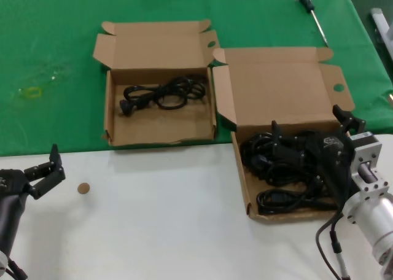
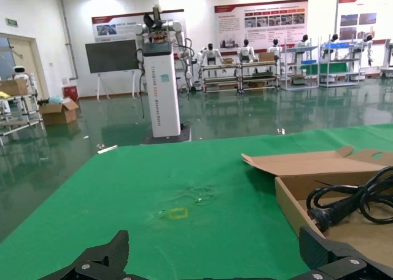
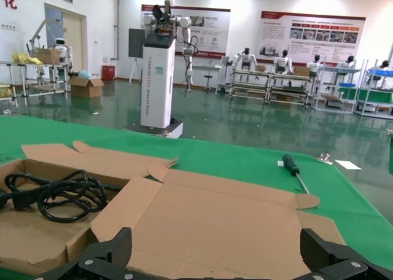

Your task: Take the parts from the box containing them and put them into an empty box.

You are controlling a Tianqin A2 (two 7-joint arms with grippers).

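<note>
The larger cardboard box (image 1: 242, 169) on the right holds several black coiled power cables (image 1: 288, 154). Its tall lid flap (image 1: 282, 89) stands open and fills the lower middle of the right wrist view (image 3: 227, 225). My right gripper (image 1: 310, 125) is open and hangs just over those cables, with nothing between its fingers (image 3: 218, 250). The smaller cardboard box (image 1: 159, 136) on the left holds one cable bundle (image 1: 163, 94), which also shows in the left wrist view (image 2: 350, 203) and the right wrist view (image 3: 55, 194). My left gripper (image 1: 50, 169) is open and empty over the white table at the front left (image 2: 218, 255).
A screwdriver (image 1: 310, 7) lies on the green cloth at the back right. A small brown disc (image 1: 83, 188) lies on the white table near my left gripper. A yellow mark (image 1: 31, 92) is on the cloth at the left.
</note>
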